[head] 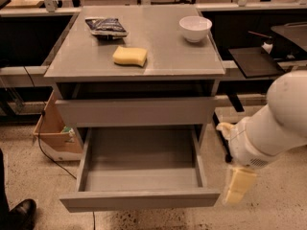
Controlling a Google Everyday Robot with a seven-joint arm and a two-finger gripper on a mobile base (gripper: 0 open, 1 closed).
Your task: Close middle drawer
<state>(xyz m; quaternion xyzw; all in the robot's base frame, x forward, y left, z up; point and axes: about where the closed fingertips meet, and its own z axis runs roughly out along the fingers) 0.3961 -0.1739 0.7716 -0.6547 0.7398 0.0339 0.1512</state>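
The middle drawer (139,199) is pulled far out of the grey cabinet (139,66). Its plain grey front faces me and its shallow box is empty. Above it, another grey drawer front (136,111) sits nearly flush with the cabinet. My gripper (238,188) is cream-coloured and hangs pointing down from the white arm (273,128). It is just right of the open drawer's front right corner and level with the drawer front, not visibly touching it.
On the cabinet top lie a yellow sponge (130,56), a white bowl (195,28) and a dark snack bag (106,26). A cardboard box (53,133) stands on the floor at the left. A black shoe (19,212) is at the lower left. A black stand (254,61) is at the right.
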